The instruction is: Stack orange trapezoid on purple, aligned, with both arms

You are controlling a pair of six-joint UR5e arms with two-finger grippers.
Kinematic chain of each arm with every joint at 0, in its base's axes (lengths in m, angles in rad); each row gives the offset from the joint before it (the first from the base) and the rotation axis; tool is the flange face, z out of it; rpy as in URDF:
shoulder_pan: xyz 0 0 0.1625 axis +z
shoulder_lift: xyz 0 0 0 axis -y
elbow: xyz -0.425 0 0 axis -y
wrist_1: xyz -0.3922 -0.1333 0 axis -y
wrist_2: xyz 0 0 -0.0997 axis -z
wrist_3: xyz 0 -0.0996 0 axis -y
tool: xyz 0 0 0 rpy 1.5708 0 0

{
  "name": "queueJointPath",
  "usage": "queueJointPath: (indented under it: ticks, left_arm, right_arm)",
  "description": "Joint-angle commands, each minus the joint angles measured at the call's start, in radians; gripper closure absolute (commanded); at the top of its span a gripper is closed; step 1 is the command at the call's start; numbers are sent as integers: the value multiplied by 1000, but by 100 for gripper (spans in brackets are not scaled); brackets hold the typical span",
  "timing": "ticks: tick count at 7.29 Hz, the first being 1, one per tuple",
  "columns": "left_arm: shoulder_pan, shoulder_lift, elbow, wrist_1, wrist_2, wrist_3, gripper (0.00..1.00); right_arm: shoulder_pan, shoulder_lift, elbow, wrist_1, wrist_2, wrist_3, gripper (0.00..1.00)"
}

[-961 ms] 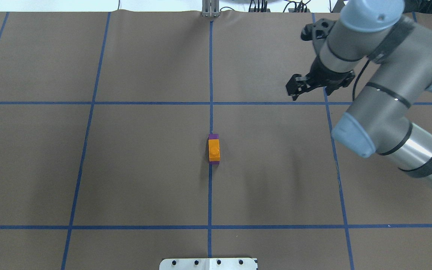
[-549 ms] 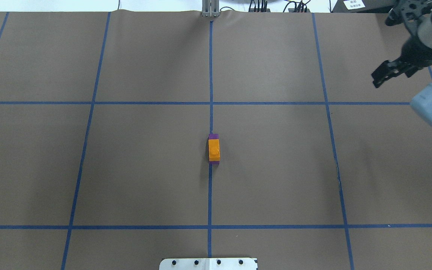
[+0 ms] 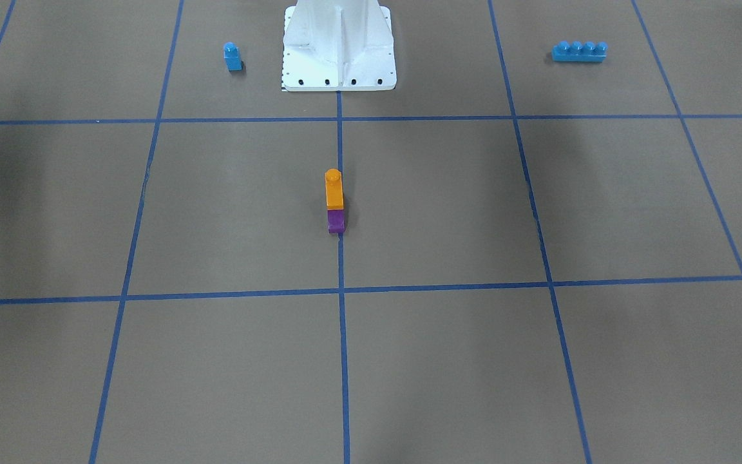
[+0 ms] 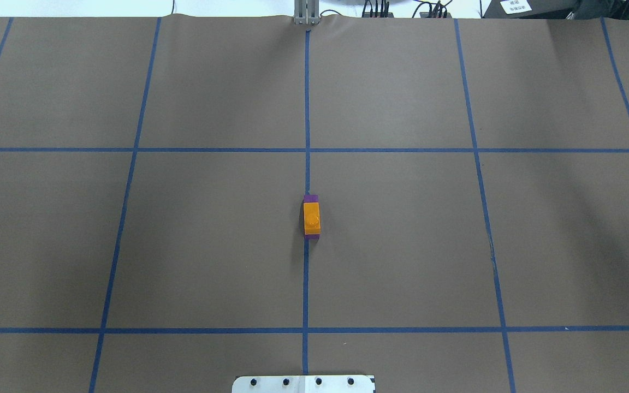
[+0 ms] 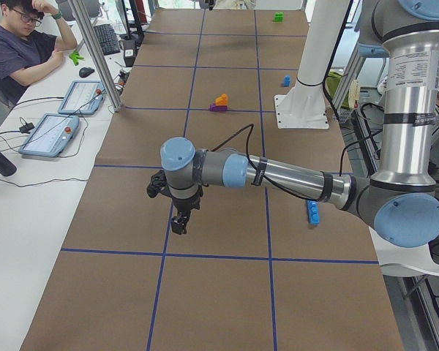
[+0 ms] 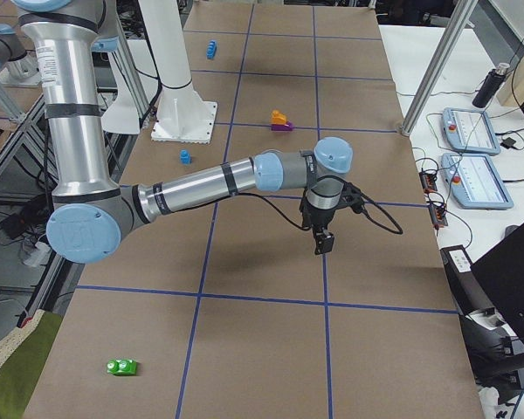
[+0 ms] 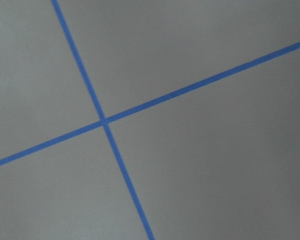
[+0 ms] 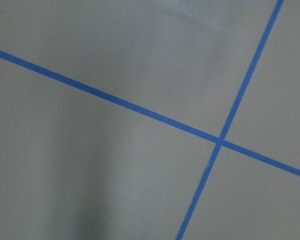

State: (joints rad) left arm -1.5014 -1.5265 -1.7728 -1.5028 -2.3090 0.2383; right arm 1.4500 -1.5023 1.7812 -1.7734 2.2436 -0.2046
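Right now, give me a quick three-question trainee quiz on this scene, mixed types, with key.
1. True or false: the orange trapezoid sits on top of the purple block.
2. How many studs does the long brick have? A two, B four, C six.
3. Fill in: the single-stud block beside the white base is coloured ____.
Key: 1 true; 2 B; 3 blue.

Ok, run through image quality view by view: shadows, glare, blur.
Front-facing: sharp, with broad soft shadows on the brown paper. Overhead: crisp, a slim shadow left of the orange trapezoid. Both wrist views: slightly soft tape lines; right wrist shows a dark band lower left.
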Motion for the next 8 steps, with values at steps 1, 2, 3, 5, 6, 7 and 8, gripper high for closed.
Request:
queueJointPath:
  ticks: [1, 2, 3, 5, 6, 7, 8]
  left_arm:
    - [-34, 89, 33, -94, -1, -5, 0]
    - [-72, 112, 24, -93, -4, -28, 0]
    - [-95, 133, 30, -91, -41, -57, 0]
    - [-154, 120, 52, -76, -49, -76, 0]
    - [-155, 117, 49, -74, -49, -112, 0]
    - [-155, 117, 38, -74, -44, -146, 0]
    - [-154, 114, 29, -74, -44, -146, 0]
  right_arm:
    - [78, -80, 1, 2, 4, -41, 0]
    - [95, -99, 6, 5, 2, -41, 0]
    - [114, -113, 4, 6, 2, -38, 0]
    - [136, -125, 4, 6, 2, -30, 1]
    - [136, -131, 3, 6, 1, -29, 1]
    - [136, -134, 4, 6, 2, -24, 1]
    - [136, -145, 10, 6, 2, -10, 1]
